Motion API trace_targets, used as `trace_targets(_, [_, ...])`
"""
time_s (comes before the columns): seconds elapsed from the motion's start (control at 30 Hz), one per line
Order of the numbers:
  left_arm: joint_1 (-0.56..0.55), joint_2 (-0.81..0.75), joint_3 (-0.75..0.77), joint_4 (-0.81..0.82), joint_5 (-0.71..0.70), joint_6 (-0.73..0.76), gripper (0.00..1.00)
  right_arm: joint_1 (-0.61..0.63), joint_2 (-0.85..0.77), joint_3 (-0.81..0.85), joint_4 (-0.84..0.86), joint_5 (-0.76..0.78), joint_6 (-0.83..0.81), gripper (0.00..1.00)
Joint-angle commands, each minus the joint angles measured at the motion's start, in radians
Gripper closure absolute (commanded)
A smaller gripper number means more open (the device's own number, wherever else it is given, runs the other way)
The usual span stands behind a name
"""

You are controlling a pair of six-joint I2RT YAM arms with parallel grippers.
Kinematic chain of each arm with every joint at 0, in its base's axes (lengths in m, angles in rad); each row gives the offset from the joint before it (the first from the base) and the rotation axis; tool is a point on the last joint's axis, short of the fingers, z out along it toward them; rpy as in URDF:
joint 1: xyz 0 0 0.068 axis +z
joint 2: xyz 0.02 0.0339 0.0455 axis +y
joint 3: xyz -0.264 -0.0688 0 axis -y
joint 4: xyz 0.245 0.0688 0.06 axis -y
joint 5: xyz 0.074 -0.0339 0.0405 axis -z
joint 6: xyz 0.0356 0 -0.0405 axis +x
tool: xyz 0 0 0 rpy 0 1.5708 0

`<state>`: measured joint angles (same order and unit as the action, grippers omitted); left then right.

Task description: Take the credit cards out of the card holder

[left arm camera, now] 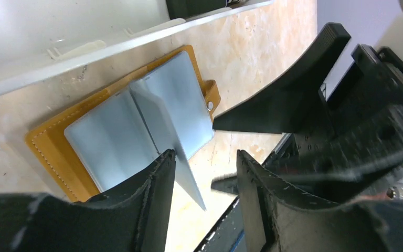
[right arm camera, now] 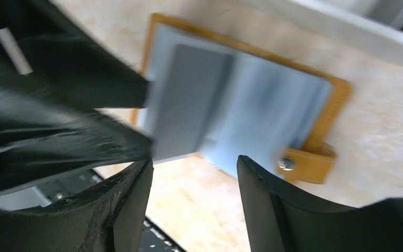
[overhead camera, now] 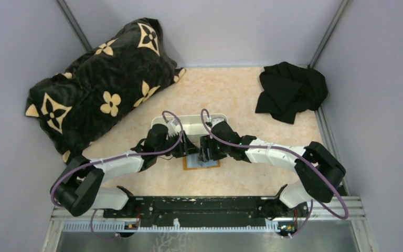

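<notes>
The card holder [left arm camera: 47, 147] lies open on the table, orange-tan outside with grey-blue panels inside; both arms hide most of it from above [overhead camera: 202, 164]. A grey inner page [left arm camera: 187, 184] sticks up out of its middle fold, also seen in the right wrist view [right arm camera: 189, 110]. My left gripper [left arm camera: 204, 157] is open around the page's free edge; the page rests against one finger, and the other finger stands apart. My right gripper [right arm camera: 194, 163] hangs open just above the holder's near edge with nothing between its fingers. The two grippers face each other closely [overhead camera: 186, 149] [overhead camera: 207, 152].
A long white tray [overhead camera: 189, 122] lies right behind the holder, its rim [left arm camera: 84, 58] close to it. A black patterned pillow [overhead camera: 99, 89] fills the back left and a black cloth [overhead camera: 291, 89] the back right. Walls close in on three sides.
</notes>
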<state>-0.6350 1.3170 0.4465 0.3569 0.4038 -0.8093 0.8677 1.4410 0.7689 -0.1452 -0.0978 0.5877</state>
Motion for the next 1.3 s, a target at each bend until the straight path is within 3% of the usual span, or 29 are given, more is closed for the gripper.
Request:
trace_targets(0.0, [-0.009,0.027,0.036,0.048,-0.036,-0.014,0.48,0.059,-0.034,0.086,0.146,-0.114,0.030,0.41])
trace_targets(0.5, [-0.008,0.018,0.038,0.036,-0.038,-0.002,0.45,0.079,-0.025,0.068,0.131,-0.057,0.036,0.58])
trace_targets(1.27, [-0.008,0.011,0.035,0.027,-0.037,0.003,0.44,0.080,0.023,0.022,0.135,-0.034,0.032,0.67])
